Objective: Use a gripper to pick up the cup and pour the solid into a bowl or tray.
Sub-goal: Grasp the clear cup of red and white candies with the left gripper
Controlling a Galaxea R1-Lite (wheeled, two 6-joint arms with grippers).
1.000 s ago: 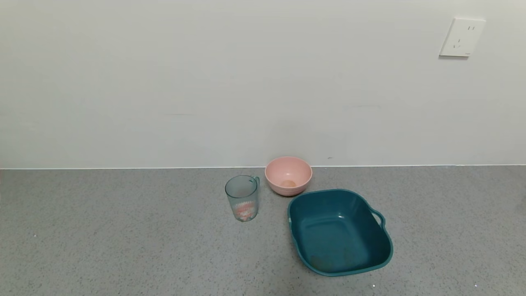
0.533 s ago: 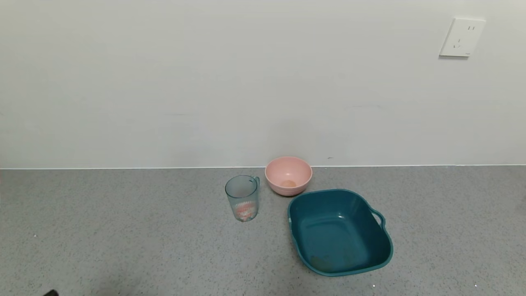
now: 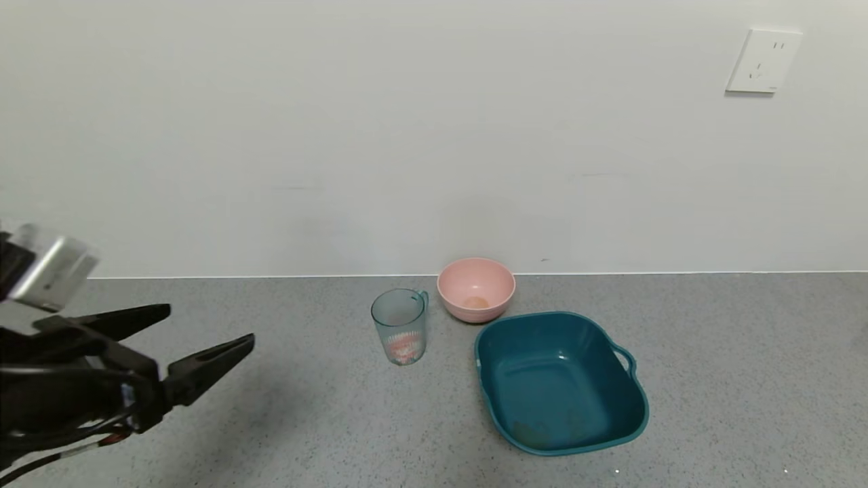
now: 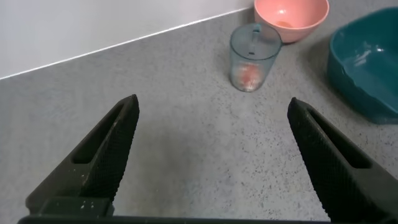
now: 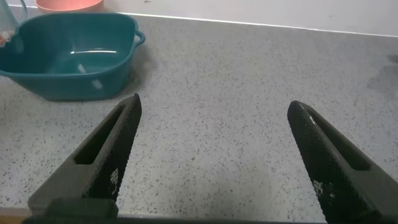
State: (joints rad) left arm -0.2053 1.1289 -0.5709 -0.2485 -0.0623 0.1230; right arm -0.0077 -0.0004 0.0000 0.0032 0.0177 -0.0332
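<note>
Just beside the cup stand a pink bowl and tray; left hand spread apart.

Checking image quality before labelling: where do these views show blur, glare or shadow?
Head view: the white module on the left arm is smeared by motion, the left gripper casts a soft shadow on the counter, and a small highlight glints inside the tray. Left wrist view: the cup is sharp. Right wrist view: light streaks glare on the tray's floor.

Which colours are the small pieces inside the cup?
The pieces in the cup look white and orange-red, best seen in the head view.
</note>
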